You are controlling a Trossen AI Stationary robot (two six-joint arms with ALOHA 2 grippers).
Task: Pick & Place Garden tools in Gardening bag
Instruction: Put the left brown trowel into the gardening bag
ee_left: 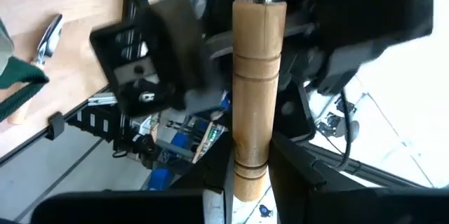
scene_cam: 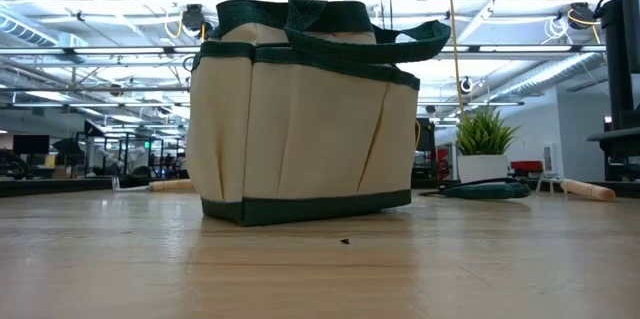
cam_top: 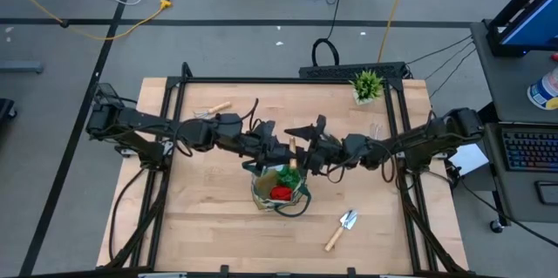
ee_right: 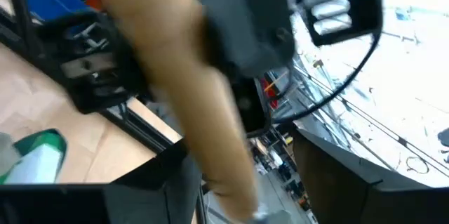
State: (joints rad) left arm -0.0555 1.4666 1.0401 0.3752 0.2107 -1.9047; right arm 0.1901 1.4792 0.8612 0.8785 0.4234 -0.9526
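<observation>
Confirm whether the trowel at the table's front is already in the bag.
No: in the high view the trowel lies on the bare table, apart from the bag.

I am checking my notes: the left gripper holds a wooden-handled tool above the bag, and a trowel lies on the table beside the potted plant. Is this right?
Not quite. The trowel lies near the bag, on the side away from the potted plant, as the high view shows. The left gripper does hold a wooden-handled tool above the bag.
</observation>
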